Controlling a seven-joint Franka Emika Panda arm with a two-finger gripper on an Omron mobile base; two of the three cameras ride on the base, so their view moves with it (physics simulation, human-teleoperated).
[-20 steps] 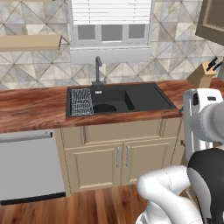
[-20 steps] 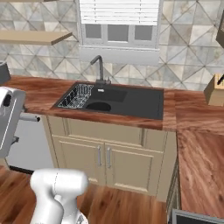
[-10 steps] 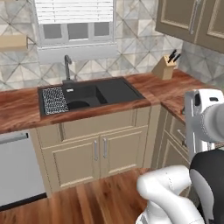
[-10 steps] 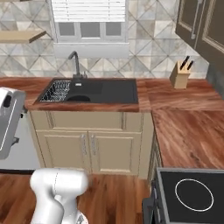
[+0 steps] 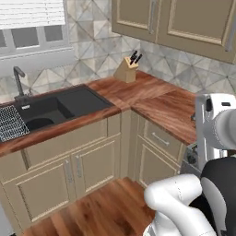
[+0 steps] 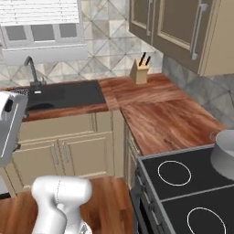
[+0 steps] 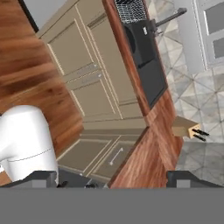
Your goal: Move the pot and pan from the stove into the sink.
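Pot (image 6: 225,155) first, by my reckoning, since it is the nearest of the task's things to come into sight: a grey metal wall at the right edge of the stove (image 6: 183,192), standing on the black glass beside the back white burner ring, cut off by the frame so that its far side cannot be made out, though one loop handle shows at its left. The pan I cannot place from here. The sink (image 5: 55,108) lies the other way, let into the long wooden counter (image 6: 160,119) under the window, well apart from the stove and round the inside corner where the knife block (image 5: 126,69) stands against the tiled wall. So the relation that matters is this: the pot sits to the robot's right and ahead, at the near end of the side run of counter, while the sink is off to its left, and any carry must swing across that corner. The gripper (image 7: 113,181) is nowhere near either yet; in the hand view its two dark fingertips (image 7: 41,178) rise far apart at the bottom, spread wide with nothing between them, and they look out over cabinet doors, floor and the counter edge rather than at the cooktop. The arm is folded close over the base, its white elbow low in front and the hand held high beside the upper link, rolled so that the counter runs diagonally up the hand view. I would judge the job barely begun, with the base yet to square up to the stove before a reach for the pot makes sense.
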